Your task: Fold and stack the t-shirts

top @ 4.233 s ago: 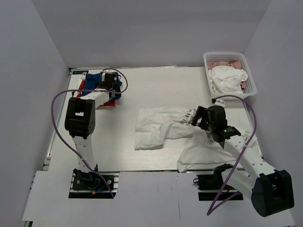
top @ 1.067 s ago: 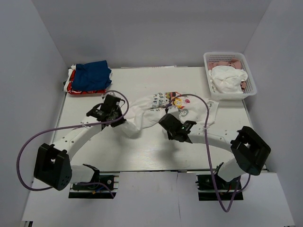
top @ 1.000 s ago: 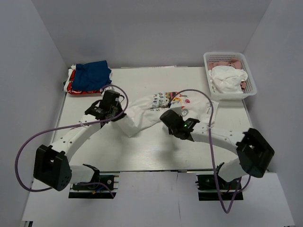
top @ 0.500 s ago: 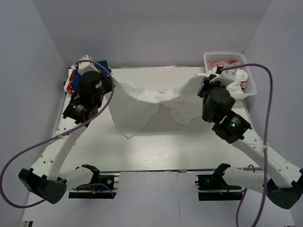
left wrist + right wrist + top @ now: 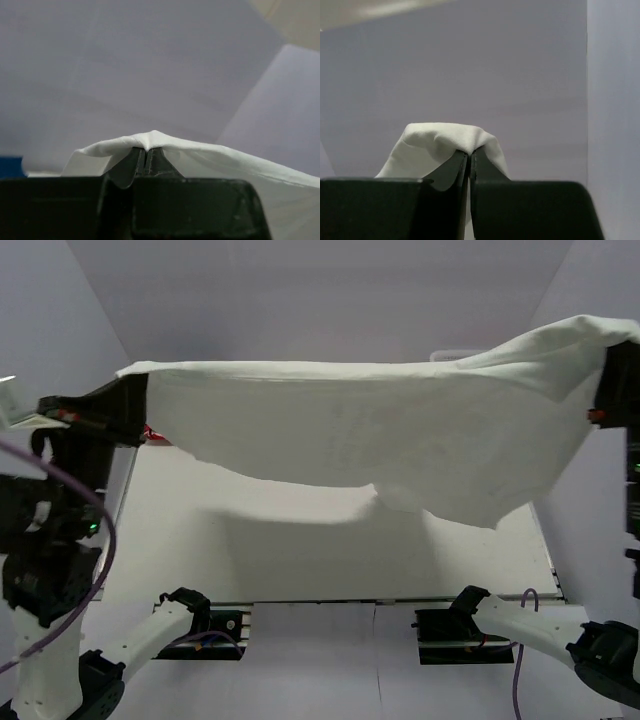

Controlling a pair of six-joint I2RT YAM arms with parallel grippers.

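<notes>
A large white t-shirt [image 5: 380,430] hangs stretched high above the table, close to the top camera, its plain side showing. My left gripper [image 5: 135,390] is shut on its left corner. My right gripper [image 5: 612,360] is shut on its right corner at the frame's edge. In the left wrist view the white cloth [image 5: 150,140] drapes over the closed left gripper [image 5: 146,150]. In the right wrist view the cloth [image 5: 445,140] bunches over the closed right gripper [image 5: 470,152]. A sliver of a red shirt [image 5: 155,433] shows at the far left; any print is hidden.
The white table [image 5: 300,550] lies below the hanging shirt, with the shirt's shadow across it. Grey walls enclose the space. The basket at the back right is almost wholly hidden behind the cloth. A blue patch [image 5: 10,167] shows at the left wrist view's edge.
Both arms have risen steeply and spread apart, lifting the white shirt off the table and pulling it taut near the camera. It now hides the basket and most of the stack.
</notes>
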